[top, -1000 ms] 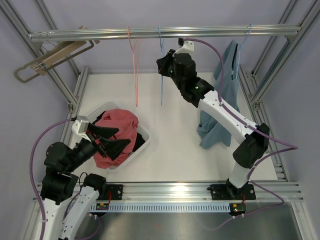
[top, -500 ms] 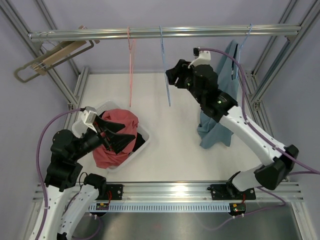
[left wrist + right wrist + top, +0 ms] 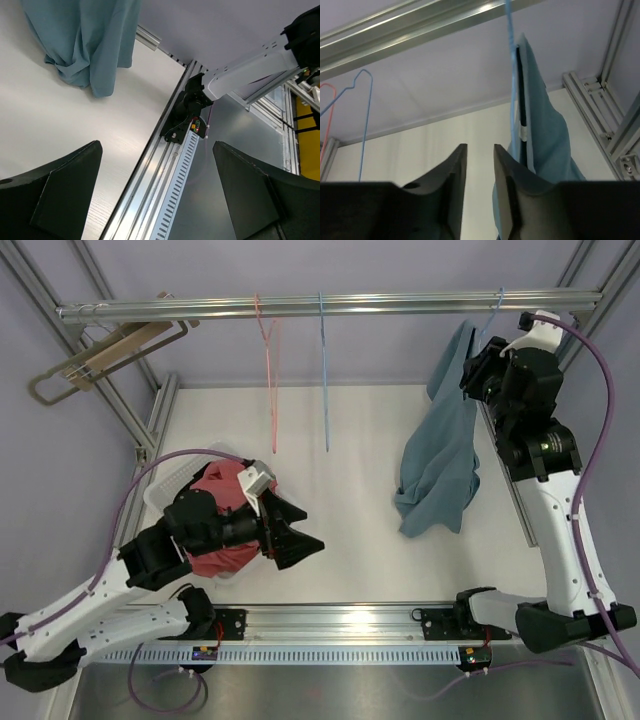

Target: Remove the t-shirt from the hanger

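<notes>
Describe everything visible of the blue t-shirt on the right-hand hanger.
The t-shirt is dusty blue, soft fabric, hanging bunched and narrow from a thin blue hanger on the rail at the right. Its crumpled lower end appears to rest on the white table. The right pincer is close by its top, gripping nothing.

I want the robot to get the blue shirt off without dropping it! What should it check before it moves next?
1. T-shirt hanging on its hanger: ok.
2. Right gripper empty, jaws slightly apart: ok.
3. Right gripper lined up on the t-shirt: not ok, the cloth sits to one side of the gap.
4. Left gripper wide open and empty: ok.
5. Left gripper near the t-shirt: not ok, it is far off, by the basket.
6. How the hanger sits inside the cloth: cannot tell.
</notes>
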### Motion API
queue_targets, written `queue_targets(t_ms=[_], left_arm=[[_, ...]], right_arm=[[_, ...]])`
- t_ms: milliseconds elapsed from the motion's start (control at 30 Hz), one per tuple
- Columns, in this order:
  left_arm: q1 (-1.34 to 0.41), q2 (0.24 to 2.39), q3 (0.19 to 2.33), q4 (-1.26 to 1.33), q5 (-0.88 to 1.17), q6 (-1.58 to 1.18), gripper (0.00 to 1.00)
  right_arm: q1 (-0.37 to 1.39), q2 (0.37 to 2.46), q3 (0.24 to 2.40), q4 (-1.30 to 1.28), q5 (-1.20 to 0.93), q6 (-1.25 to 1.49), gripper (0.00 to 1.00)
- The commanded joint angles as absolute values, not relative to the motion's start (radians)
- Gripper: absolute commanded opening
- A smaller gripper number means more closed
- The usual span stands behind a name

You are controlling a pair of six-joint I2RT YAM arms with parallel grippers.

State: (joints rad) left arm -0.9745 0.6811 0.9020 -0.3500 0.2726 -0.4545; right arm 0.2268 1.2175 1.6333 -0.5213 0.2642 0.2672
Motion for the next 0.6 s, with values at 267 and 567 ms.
queue_targets(t_ms=[267, 567], left_arm=[[-1.221, 0.861, 0.996, -0.299, -0.213, -0.411, 0.99], [-1.232, 0.887, 0.974, -0.287, -0.244, -0.423, 0.99]], right_arm=[[0.057, 1.443, 1.828, -0.611, 0.097, 0.232, 0.29], [0.057, 1.431, 1.807, -0.543, 0.035, 0.251, 0.0]])
